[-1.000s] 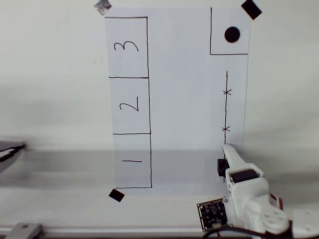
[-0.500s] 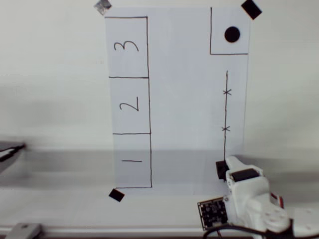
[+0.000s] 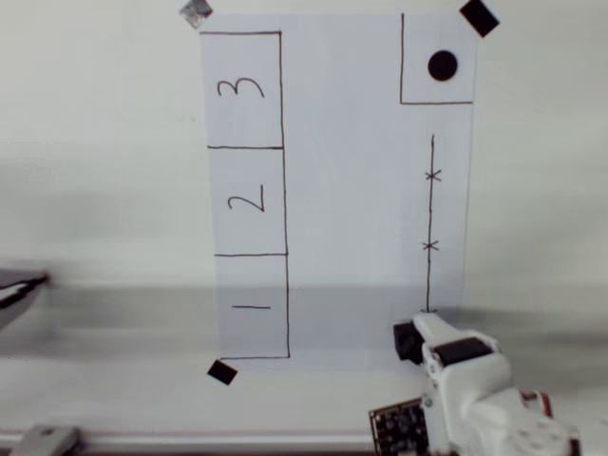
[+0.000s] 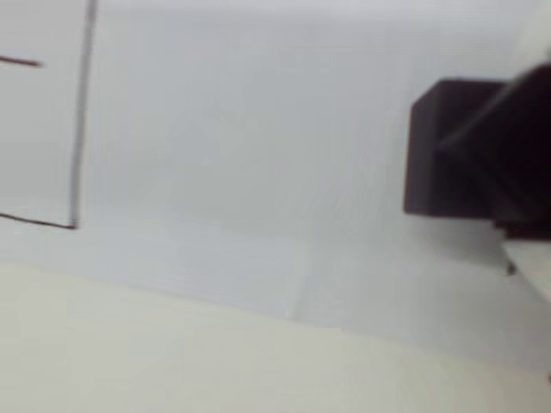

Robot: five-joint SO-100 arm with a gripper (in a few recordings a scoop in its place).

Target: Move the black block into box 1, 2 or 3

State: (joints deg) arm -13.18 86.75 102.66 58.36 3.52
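Overhead view: the black block (image 3: 407,341) is seen at the paper's lower right, tucked against the gripper (image 3: 420,334), well apart from box 1 (image 3: 253,306); wrist view: block (image 4: 448,151) looks clamped, though jaw gap can't be told; probably light, rigid, best pinched on flat opposite faces.

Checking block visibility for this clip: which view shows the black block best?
The wrist view: the block is large there, its faces and thickness plain, though its right part is hidden by a dark gripper part. In the overhead view the block is a small dark patch, mostly covered by the gripper.
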